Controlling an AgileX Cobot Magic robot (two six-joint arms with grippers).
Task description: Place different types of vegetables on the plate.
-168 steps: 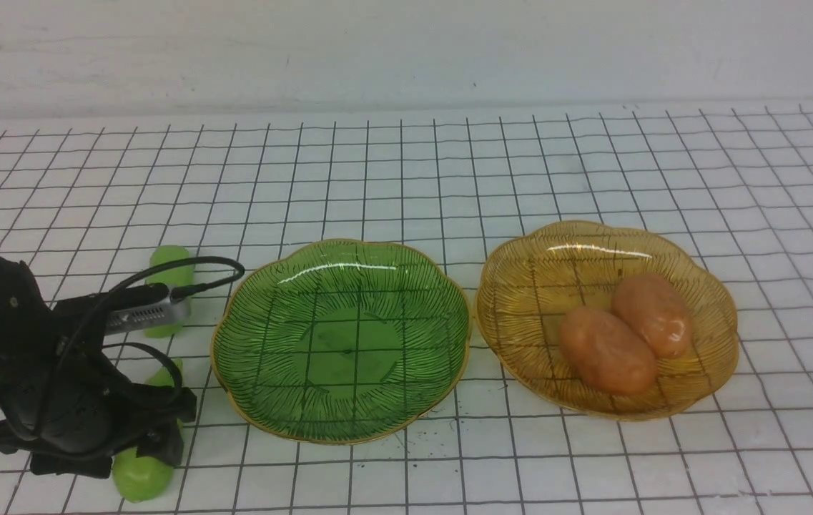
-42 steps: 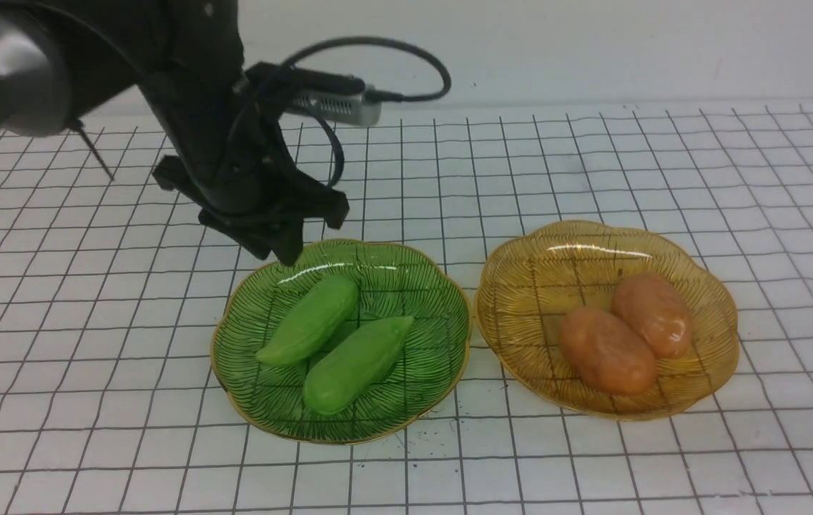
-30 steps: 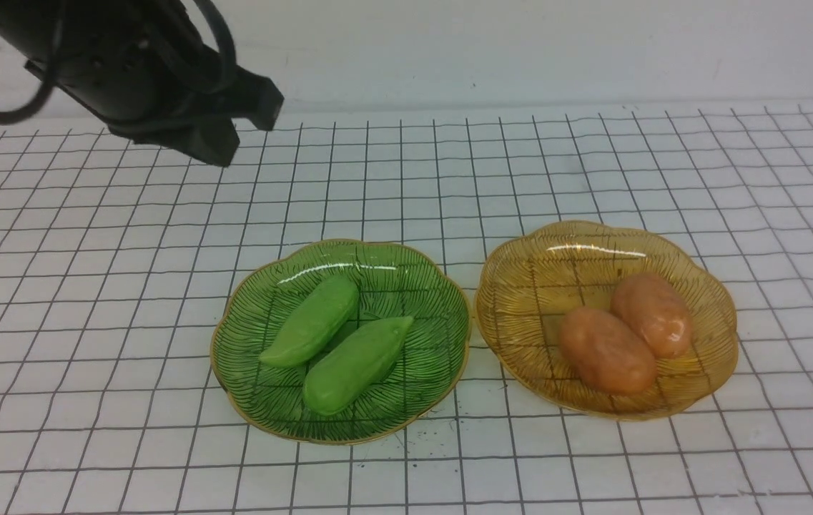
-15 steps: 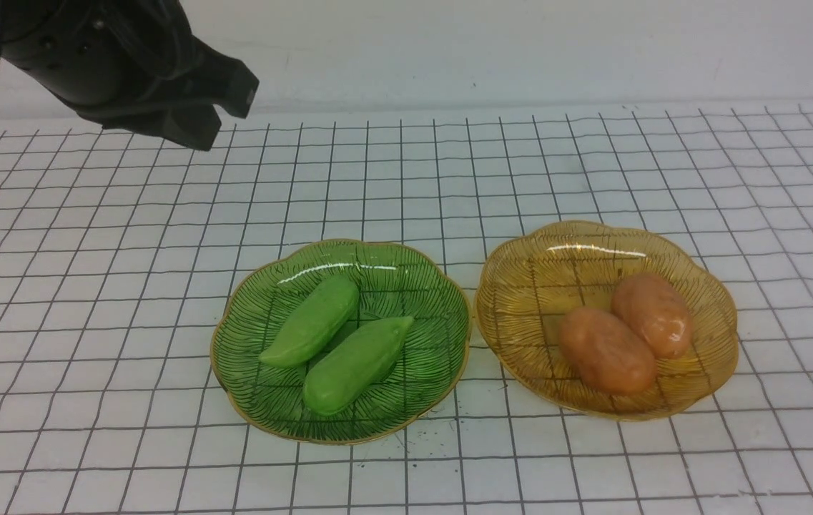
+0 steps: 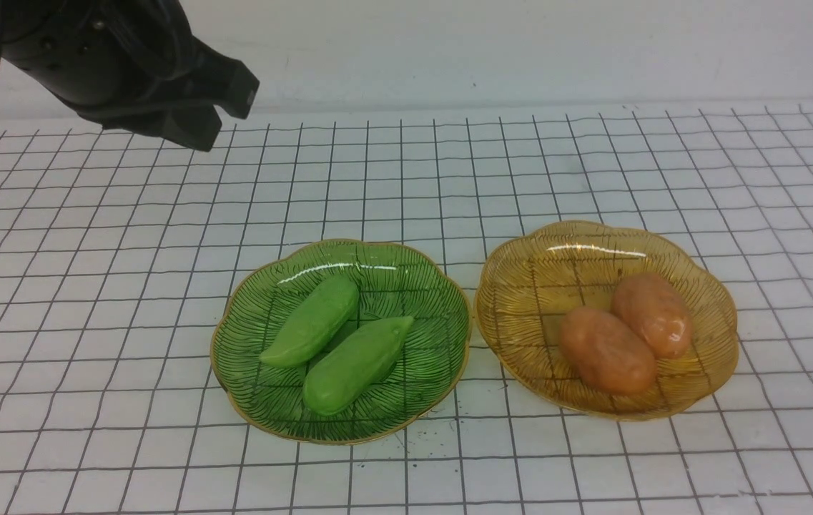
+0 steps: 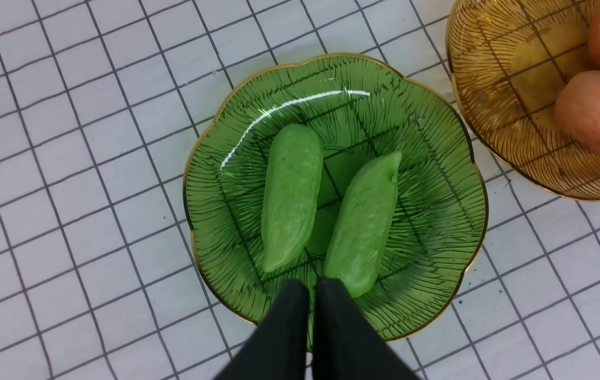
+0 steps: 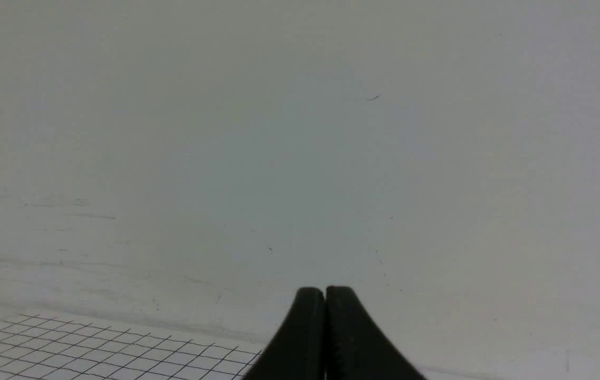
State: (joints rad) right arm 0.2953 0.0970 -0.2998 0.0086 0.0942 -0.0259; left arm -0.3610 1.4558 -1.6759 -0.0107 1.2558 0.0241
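Note:
Two light-green pods (image 5: 312, 322) (image 5: 356, 365) lie side by side in the green glass plate (image 5: 442, 315) at the middle of the table. Two orange-brown potato-like ovals (image 5: 606, 350) (image 5: 653, 315) rest in the amber glass plate (image 5: 520, 286) to its right. My left gripper (image 5: 224, 104) hangs high at the far left, well above and behind the green plate, shut and empty. In the left wrist view its fingertips (image 6: 311, 287) are pressed together above the pods (image 6: 292, 195) (image 6: 364, 224). My right gripper (image 7: 325, 293) is shut, empty and faces the bare wall.
A white cloth with a black grid (image 5: 91, 286) covers the table. A plain white wall (image 5: 520, 50) runs along the back edge. A few dark specks (image 5: 435, 429) lie in front of the green plate.
The two pods went from the table at the left into the green plate. My left arm then rose and drew back to the far left; it has held still for the last half second.

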